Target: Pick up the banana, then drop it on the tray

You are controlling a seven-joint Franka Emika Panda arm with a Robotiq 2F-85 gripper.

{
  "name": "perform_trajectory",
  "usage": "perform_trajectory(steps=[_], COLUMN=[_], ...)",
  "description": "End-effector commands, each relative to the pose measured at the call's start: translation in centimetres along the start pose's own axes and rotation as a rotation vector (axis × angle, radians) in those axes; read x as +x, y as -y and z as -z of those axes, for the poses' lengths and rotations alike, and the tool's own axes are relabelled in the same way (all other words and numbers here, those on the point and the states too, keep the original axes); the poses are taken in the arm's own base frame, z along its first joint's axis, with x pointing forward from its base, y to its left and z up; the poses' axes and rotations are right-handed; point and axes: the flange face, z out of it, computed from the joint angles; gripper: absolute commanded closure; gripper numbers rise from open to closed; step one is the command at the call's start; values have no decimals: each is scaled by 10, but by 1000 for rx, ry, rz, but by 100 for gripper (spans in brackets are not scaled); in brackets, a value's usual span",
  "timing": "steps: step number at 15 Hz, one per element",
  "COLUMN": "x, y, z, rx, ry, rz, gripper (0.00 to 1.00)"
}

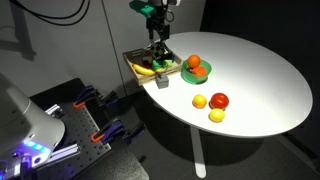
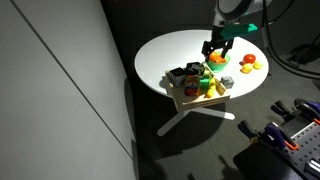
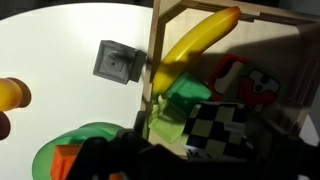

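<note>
Black claw [image 1: 157, 57] points straight down above tray [image 3: 156, 25] and banana [image 3: 195, 45].

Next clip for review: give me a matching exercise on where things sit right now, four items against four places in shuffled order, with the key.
Things:
1. banana
2. green bowl
3. red fruit
4. gripper

Places:
A. out on the bare table, apart from the tray
B. above the tray
C. in the tray, one end against its wooden rim
D. on the table, right beside the tray

Pairs: 1-C, 2-D, 3-A, 4-B.
</note>
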Motion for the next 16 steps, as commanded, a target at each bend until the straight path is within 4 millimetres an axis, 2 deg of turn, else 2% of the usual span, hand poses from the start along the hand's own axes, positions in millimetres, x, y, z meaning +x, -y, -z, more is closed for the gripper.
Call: perform_trajectory(steps=[1, 7, 16], x=[-12, -29, -54], y=[-10, -27, -43], z=[26, 53, 91], rx=[28, 7, -52], ry=[15, 47, 7], rz=[75, 143, 134], gripper=[0, 0, 0])
